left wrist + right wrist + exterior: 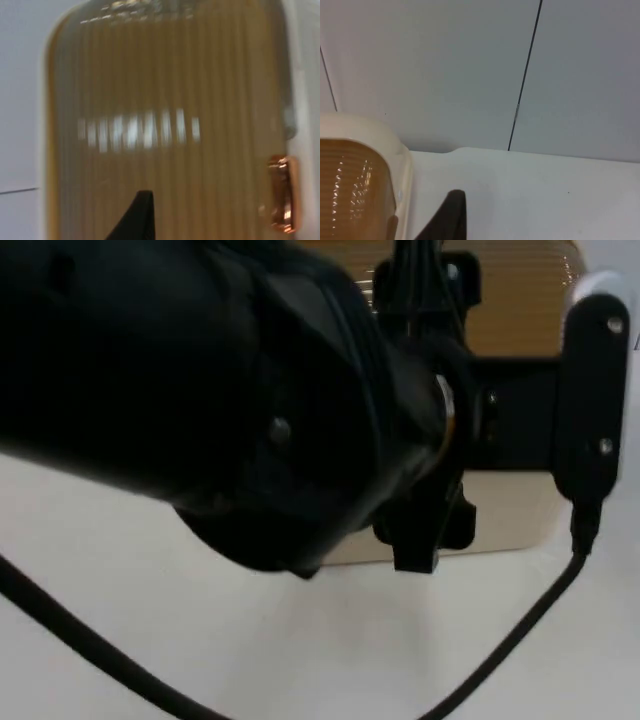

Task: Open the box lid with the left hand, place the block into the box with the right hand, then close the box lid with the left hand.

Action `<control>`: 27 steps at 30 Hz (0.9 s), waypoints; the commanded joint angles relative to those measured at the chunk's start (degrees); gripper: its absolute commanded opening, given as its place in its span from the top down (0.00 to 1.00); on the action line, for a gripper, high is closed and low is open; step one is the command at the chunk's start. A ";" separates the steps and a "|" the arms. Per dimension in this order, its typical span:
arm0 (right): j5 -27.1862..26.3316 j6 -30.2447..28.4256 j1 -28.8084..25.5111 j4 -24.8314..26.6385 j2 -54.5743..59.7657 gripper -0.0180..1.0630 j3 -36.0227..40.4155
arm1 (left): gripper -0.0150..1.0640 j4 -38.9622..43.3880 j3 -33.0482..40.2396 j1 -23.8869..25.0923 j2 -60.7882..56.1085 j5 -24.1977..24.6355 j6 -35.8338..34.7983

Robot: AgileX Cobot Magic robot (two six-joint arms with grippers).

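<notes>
The box has a cream body [510, 515] and a ribbed amber lid [520, 295]. My left arm hides much of it in the top view, so I cannot tell how the lid stands. My left gripper [425, 535] hangs over the box's front edge. The left wrist view looks closely at the ribbed lid [165, 130], with a copper clasp [282, 192] at its edge and a black fingertip [137, 220] over it. A black part of my left arm [592, 390] stands at the box's right end. In the right wrist view, a fingertip [447, 217] lies beside the box's corner [355, 185].
White table top [300, 640] lies in front of the box. The grey partition wall [470, 70] rises just behind the table's far edge. My left arm's bulk [200, 390] covers the left and middle of the top view.
</notes>
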 commanded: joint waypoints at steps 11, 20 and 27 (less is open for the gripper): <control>0.16 -0.05 -0.10 -2.97 -0.01 0.01 -0.51 | 0.83 0.65 -0.28 -0.21 3.00 0.05 -1.74; 0.16 0.02 -0.10 -3.01 -0.01 0.01 -0.51 | 0.99 0.38 -0.28 -0.12 3.00 -1.75 -4.57; 0.16 0.02 -0.10 -3.01 -0.01 0.01 -0.51 | 0.99 2.42 -0.28 0.05 5.05 -4.29 -4.57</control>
